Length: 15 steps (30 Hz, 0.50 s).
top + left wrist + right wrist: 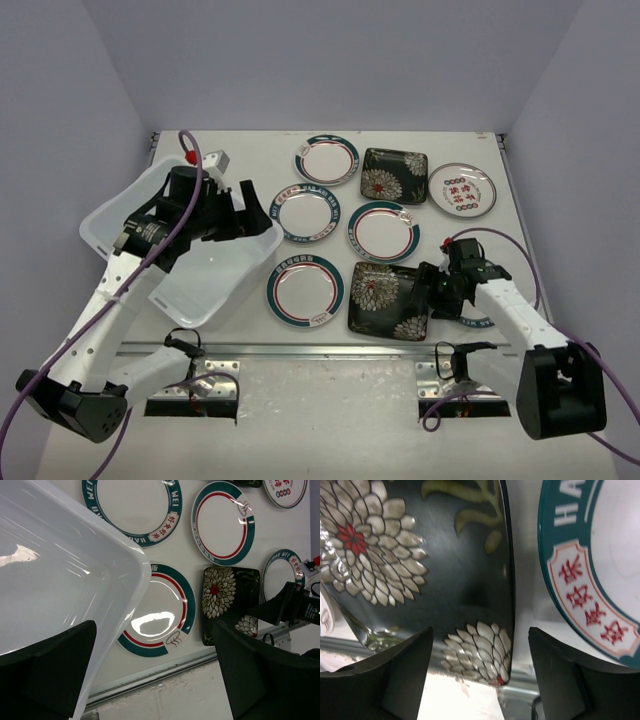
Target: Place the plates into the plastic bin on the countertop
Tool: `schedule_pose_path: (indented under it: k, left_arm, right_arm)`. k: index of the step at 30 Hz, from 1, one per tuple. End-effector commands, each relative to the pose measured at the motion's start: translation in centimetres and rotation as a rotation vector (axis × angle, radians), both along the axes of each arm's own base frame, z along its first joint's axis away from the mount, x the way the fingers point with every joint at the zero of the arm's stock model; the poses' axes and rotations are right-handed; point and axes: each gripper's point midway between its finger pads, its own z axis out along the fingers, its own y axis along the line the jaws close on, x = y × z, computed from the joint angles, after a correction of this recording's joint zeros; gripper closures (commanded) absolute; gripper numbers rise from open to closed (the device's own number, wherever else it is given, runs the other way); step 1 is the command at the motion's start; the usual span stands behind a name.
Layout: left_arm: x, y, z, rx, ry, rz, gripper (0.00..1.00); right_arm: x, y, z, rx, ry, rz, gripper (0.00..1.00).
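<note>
The translucent white plastic bin (190,265) sits at the left of the countertop (250,150). My left gripper (232,215) is open over the bin's right rim. In the left wrist view the bin wall (60,570) runs between the wide-apart fingers of this gripper (155,645). Several round teal-rimmed plates (305,290) (383,231) (306,213) and two black flowered square plates (385,298) (393,174) lie on the counter. My right gripper (437,290) (480,635) is open and straddles the near right corner of the near black plate (435,570).
A round plate with red lettering (462,189) lies at the back right. Another teal-rimmed plate (600,570) lies just right of the near black plate, mostly hidden under my right arm in the top view. The metal rail (330,352) runs along the front edge.
</note>
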Motion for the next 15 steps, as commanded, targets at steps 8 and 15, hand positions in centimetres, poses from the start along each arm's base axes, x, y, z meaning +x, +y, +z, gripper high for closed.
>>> schedule_pose_path:
  k: [8, 15]
  left_arm:
    - [0.8, -1.7, 0.7, -0.041, -0.057, -0.083, 0.00]
    - [0.9, -1.6, 0.2, -0.041, -0.052, -0.070, 0.00]
  right_arm:
    - [2.7, 2.1, -2.2, 0.109, -0.135, 0.080, 0.51]
    - [2.0, 2.2, -3.9, 0.132, -0.115, -0.009, 0.94]
